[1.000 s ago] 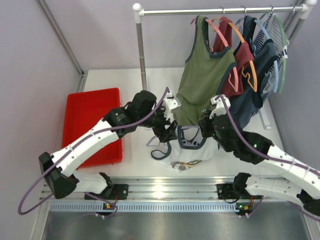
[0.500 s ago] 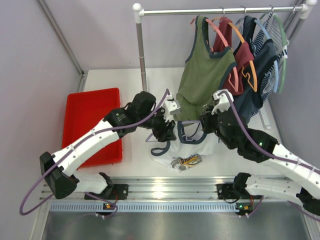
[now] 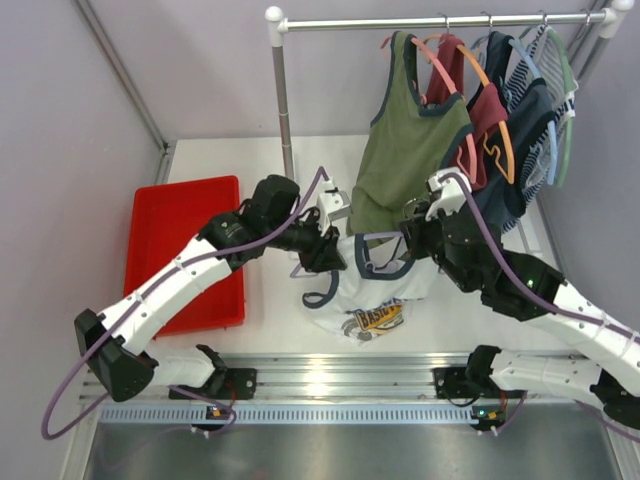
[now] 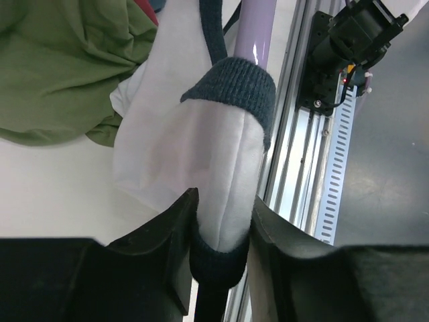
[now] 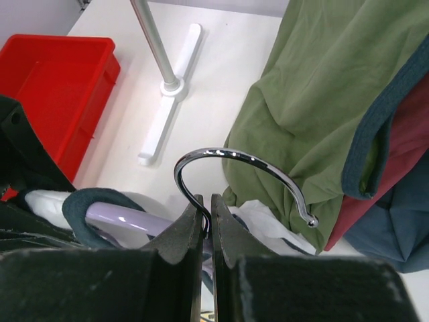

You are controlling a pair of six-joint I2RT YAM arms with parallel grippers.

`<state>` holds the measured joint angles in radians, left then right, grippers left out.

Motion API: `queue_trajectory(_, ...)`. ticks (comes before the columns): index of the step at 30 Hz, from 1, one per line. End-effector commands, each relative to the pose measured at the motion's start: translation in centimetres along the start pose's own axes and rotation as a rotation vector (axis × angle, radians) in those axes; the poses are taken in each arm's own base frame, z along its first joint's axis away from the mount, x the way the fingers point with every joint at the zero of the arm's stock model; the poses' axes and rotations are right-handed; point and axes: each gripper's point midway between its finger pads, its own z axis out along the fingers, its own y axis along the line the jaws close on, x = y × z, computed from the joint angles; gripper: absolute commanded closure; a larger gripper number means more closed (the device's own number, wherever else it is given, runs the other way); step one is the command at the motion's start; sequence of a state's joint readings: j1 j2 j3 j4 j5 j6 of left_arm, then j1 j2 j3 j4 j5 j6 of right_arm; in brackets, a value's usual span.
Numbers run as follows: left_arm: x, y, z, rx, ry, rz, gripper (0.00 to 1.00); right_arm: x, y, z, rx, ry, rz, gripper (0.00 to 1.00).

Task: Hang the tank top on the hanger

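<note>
The white tank top (image 3: pixel 385 290) with navy trim hangs between both arms, its printed graphic (image 3: pixel 375 318) facing up near the table's front. My left gripper (image 3: pixel 325 250) is partly open around a navy-edged shoulder strap (image 4: pixel 231 87), which is pulled over the end of the lavender hanger arm (image 4: pixel 258 27). In the left wrist view the jaws (image 4: pixel 223 208) stand partly open around white cloth and trim. My right gripper (image 5: pixel 206 201) is shut on the stem of the hanger's chrome hook (image 5: pixel 234 155), with the lavender bar (image 5: pixel 127 218) just below it. In the top view my right gripper (image 3: pixel 415 235) sits at the neckline.
A red tray (image 3: pixel 180 250) lies at the left. Behind stands a clothes rack (image 3: pixel 430 20) with its pole (image 3: pixel 283 100) and foot (image 5: pixel 167 114). On it hang an olive-green tank top (image 3: pixel 405 150), a maroon top (image 3: pixel 485 120) and darker garments on coloured hangers.
My left gripper has partly closed around the strap. My right arm has moved up, and the tank top has spread out so its graphic now shows.
</note>
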<state>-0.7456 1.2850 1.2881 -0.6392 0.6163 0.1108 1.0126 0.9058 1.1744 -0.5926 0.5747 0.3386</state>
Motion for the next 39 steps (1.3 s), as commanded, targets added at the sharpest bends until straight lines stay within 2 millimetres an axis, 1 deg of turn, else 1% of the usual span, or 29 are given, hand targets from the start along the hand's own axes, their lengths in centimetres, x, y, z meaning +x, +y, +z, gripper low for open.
queue_trajectory(1,-3.8,-1.0,-1.9,0.011,-0.114,0.082,0.62,-4.8,0.9,-1.3,-0.045,-0.112,0.027,1.0)
queue_trajectory(2,-4.4,-0.9,-2.2,-0.01,-0.132,0.094,0.59,-5.7,1.2,-1.6,-0.059,-0.122,0.026,1.0)
queue_trajectory(4,-5.0,-0.8,-2.6,-0.028,-0.155,0.108,0.51,-6.1,1.5,-1.5,-0.073,-0.119,-0.013,1.0)
queue_trajectory(5,-5.6,-0.6,-3.1,-0.051,-0.179,0.127,0.48,-7.1,1.9,-1.9,-0.089,-0.133,-0.013,1.0)
queue_trajectory(6,-6.2,-0.8,-3.4,-0.056,-0.196,0.14,0.44,-7.3,2.0,-1.9,-0.097,-0.133,-0.037,1.0)
queue_trajectory(7,-6.6,-0.8,-3.7,-0.064,-0.208,0.155,0.42,-7.3,2.3,-1.8,-0.107,-0.121,-0.057,1.0)
queue_trajectory(8,-7.0,-0.9,-4.1,-0.073,-0.223,0.167,0.4,-8.0,2.6,-2.2,-0.126,-0.13,-0.061,1.0)
queue_trajectory(9,-7.7,-0.8,-4.5,-0.087,-0.238,0.183,0.38,-8.2,2.7,-2.2,-0.133,-0.129,-0.087,1.0)
queue_trajectory(10,-8.1,-0.8,-4.7,-0.092,-0.246,0.189,0.37,-8.2,2.9,-2.0,-0.137,-0.12,-0.098,1.0)
queue_trajectory(11,-8.8,-1.0,-5.2,-0.096,-0.261,0.209,0.37,-8.6,3.0,-2.3,-0.144,-0.122,-0.112,1.0)
queue_trajectory(13,-9.4,-1.1,-5.5,-0.097,-0.272,0.225,0.37,-8.7,3.1,-2.2,-0.146,-0.115,-0.13,1.0)
queue_trajectory(14,-9.8,-1.2,-5.7,-0.096,-0.283,0.233,0.37,-9.1,3.0,-2.4,-0.144,-0.121,-0.131,1.0)
queue_trajectory(16,-10.7,-1.8,-6.3,-0.087,-0.313,0.258,0.37,-9.2,2.9,-2.4,-0.139,-0.117,-0.145,1.0)
queue_trajectory(18,-11.2,-2.0,-6.5,-0.085,-0.326,0.264,0.37,-9.3,2.9,-2.6,-0.141,-0.116,-0.155,1.0)
queue_trajectory(22,-11.4,-2.2,-6.5,-0.067,-0.311,0.275,0.39,-9.9,2.8,-2.9,-0.144,-0.125,-0.16,1.0)
queue_trajectory(23,-11.4,-2.3,-6.6,-0.06,-0.304,0.273,0.39,-10.4,2.8,-3.2,-0.146,-0.136,-0.157,1.0)
queue_trajectory(25,-11.3,-2.5,-6.4,-0.042,-0.293,0.276,0.37,-10.7,2.7,-3.4,-0.146,-0.139,-0.16,1.0)
queue_trajectory(26,-11.3,-2.8,-6.5,-0.024,-0.289,0.277,0.36,-11.4,2.7,-3.7,-0.15,-0.152,-0.157,1.0)
queue_trajectory(30,-11.4,-3.3,-6.3,0.009,-0.285,0.282,0.31,-11.6,3.0,-3.9,-0.166,-0.151,-0.156,1.0)
queue_trajectory(33,-11.5,-3.4,-6.0,0.025,-0.282,0.282,0.3,-11.6,3.2,-3.9,-0.173,-0.151,-0.156,1.0)
queue_trajectory(36,-11.5,-3.3,-5.8,0.032,-0.278,0.281,0.31,-11.9,3.5,-4.0,-0.189,-0.155,-0.152,1.0)
queue_trajectory(39,-11.4,-3.4,-5.7,0.043,-0.28,0.279,0.33,-12.1,3.5,-4.2,-0.193,-0.16,-0.147,1.0)
